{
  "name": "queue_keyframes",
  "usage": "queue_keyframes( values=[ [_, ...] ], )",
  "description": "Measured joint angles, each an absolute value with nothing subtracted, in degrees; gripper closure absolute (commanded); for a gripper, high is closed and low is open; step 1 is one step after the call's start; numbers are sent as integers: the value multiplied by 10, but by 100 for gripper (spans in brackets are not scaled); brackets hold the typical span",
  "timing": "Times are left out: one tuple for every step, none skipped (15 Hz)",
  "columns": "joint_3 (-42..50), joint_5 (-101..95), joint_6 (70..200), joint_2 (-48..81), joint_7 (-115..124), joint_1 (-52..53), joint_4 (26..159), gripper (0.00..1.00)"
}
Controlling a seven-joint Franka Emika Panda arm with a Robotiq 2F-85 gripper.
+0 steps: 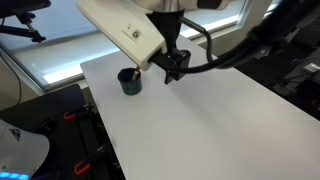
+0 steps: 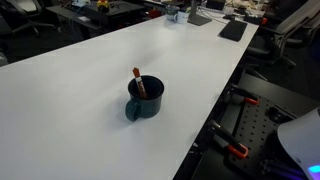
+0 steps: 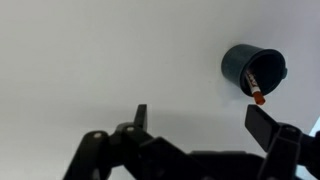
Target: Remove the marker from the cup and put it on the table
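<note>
The arm leans down over the white table (image 2: 70, 80), its gripper (image 1: 172, 66) near the cup (image 1: 130, 82), fingers spread wide and empty. The marker (image 2: 139, 84) stands tilted inside the cup. Office desks (image 2: 60, 15) stand beyond.

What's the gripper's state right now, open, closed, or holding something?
Gripper: open, holding nothing; the marker sits in the cup, off to the side of the fingers.

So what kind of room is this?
Probably an office or a lab. There's a long white table, more desks with clutter behind it, and a robot arm reaching over the cup.
</note>
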State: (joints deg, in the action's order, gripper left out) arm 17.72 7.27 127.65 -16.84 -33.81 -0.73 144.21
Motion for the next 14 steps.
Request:
queue_keyframes(
  values=[
    [163,77,1276,-160,-338,-5,1445,0],
    [153,79,1276,-154,-336,-2,1447,0],
    [147,80,1276,-151,-335,0,1448,0],
    [145,80,1276,-149,-335,1,1448,0],
    [146,80,1276,-149,-335,1,1448,0],
    [147,80,1276,-149,-335,0,1448,0],
    [147,80,1276,-149,-335,0,1448,0],
    [147,80,1276,-149,-335,0,1448,0],
    [147,80,1276,-149,-335,0,1448,0],
    [146,80,1276,-149,-335,-1,1448,0],
    [145,80,1276,-147,-335,-2,1448,0],
    [143,80,1276,-142,-335,-2,1448,0],
    [140,82,1277,-136,-337,-2,1447,0],
    [135,87,1277,-128,-341,1,1447,0]
  ],
)
